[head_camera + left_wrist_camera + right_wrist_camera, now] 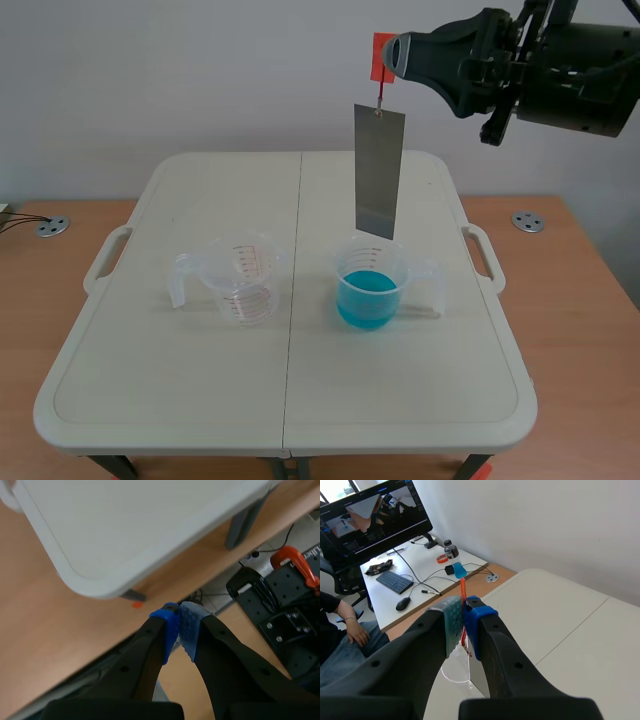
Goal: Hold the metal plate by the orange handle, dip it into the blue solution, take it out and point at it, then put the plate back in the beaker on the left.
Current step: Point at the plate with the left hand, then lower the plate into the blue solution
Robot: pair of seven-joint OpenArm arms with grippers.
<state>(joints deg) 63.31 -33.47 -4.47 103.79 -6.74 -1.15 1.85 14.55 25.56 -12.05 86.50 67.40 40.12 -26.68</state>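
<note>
The metal plate (379, 170) hangs straight above the blue beaker (372, 285). Its long axis is vertical and its lower edge sits just over the beaker's far rim, apart from the blue solution (368, 295) inside. A lower band of the plate looks slightly different in shade, but it cannot be told from here whether that is wetting.

The orange handle (382, 56) is at the plate's upper end, high above the beaker and joined to the plate by a short link. The right gripper (464, 620) is clamped on this handle with both pads pressed to it. It comes in from the beaker's right and from well above.

Governing relation: plate and beaker mouth lie on one vertical line, so a dip or a lift is probably a pure up-or-down travel of the right arm, with little sideways correction. Risk: the plate hangs free from its link and may swing against the rim.

The empty beaker (243, 280) stands to the left of the blue beaker on the same table (180, 400), near it but not touching.

The left gripper (179, 622) is closed with its pads meeting on nothing. It is well apart from the blue beaker, off a corner of the table, so the right arm is far nearer the plate
</note>
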